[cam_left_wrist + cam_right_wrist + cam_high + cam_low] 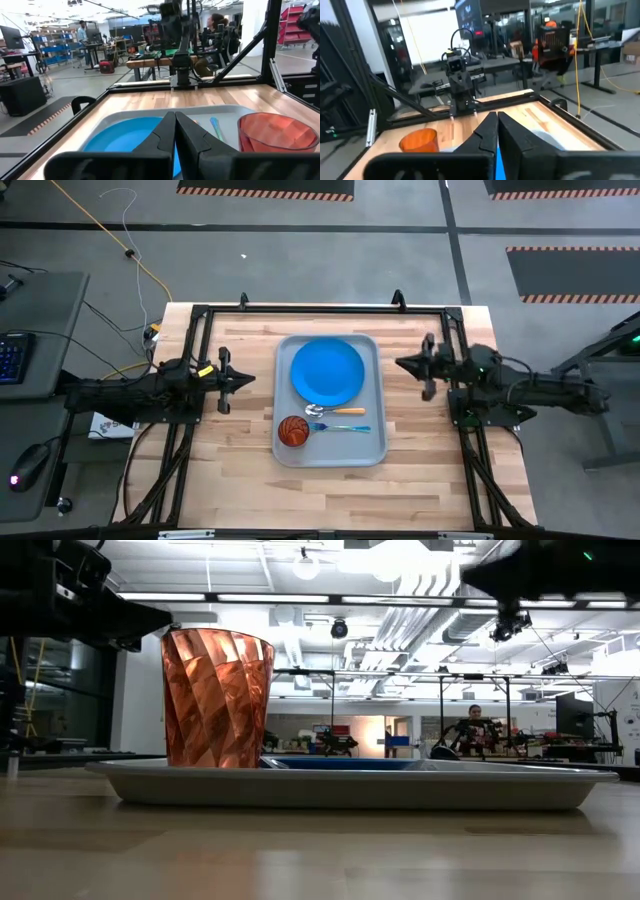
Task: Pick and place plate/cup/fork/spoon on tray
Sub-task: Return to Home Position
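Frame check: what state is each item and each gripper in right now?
plate: lying flat on the tray.
cup: upright on the tray, beside the plate.
spoon: lying flat on the tray, between plate and fork.
fork: lying flat on the tray, alongside the spoon.
tray: carries all four items.
left gripper: shut, empty, clear of the tray.
right gripper: shut, empty, clear of the tray.

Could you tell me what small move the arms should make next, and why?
Probably just ease both arms back to rest: the plate, cup, fork and spoon all lie on the tray, and the left gripper and right gripper are shut, empty, beside it.
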{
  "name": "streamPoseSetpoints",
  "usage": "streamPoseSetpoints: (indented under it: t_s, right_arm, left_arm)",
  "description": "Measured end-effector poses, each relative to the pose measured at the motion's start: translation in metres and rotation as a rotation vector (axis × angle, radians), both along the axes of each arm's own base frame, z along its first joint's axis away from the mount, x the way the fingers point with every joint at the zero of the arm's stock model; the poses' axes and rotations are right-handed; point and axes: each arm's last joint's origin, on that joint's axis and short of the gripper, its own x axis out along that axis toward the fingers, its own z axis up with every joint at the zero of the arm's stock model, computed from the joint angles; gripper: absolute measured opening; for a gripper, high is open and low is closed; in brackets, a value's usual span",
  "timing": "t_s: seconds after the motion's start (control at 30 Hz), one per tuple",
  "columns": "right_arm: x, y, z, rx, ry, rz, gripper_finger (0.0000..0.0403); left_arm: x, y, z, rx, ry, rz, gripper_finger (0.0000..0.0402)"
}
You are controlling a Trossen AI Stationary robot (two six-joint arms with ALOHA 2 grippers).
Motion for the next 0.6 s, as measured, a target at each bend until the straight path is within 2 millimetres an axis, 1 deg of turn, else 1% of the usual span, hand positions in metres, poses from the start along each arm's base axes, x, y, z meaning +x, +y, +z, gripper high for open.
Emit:
streamPoseSetpoints:
  t_s: [0.13, 0.2, 0.33, 0.4, 0.53, 0.6]
  right_arm:
    - [-0.023, 0.005, -0.036, 0.036, -0.079, 0.006, 0.0001]
    - [-0.031, 0.006, -0.048, 0.047, -0.122, 0.014, 0.0001]
    - [-0.04, 0.009, -0.058, 0.009, -0.194, 0.042, 0.0]
    - [-0.038, 0.01, -0.06, -0.018, -0.161, 0.067, 0.0]
    - [-0.035, 0.011, -0.064, -0.045, -0.107, 0.062, 0.0]
    - [-0.034, 0.012, -0.065, -0.089, -0.091, 0.06, 0.0]
  left_arm:
    - [0.0, 0.0, 0.0, 0.0, 0.0, 0.0, 0.0]
    - [0.0, 0.0, 0.0, 0.0, 0.0, 0.0, 0.0]
    - [0.0, 0.0, 0.0, 0.0, 0.0, 0.001, 0.0]
    - [0.0, 0.0, 0.0, 0.001, 0.0, 0.0, 0.0]
    - [0.0, 0.0, 0.0, 0.0, 0.005, 0.001, 0.0]
    - [0.0, 0.0, -0.001, 0.0, 0.01, 0.001, 0.0]
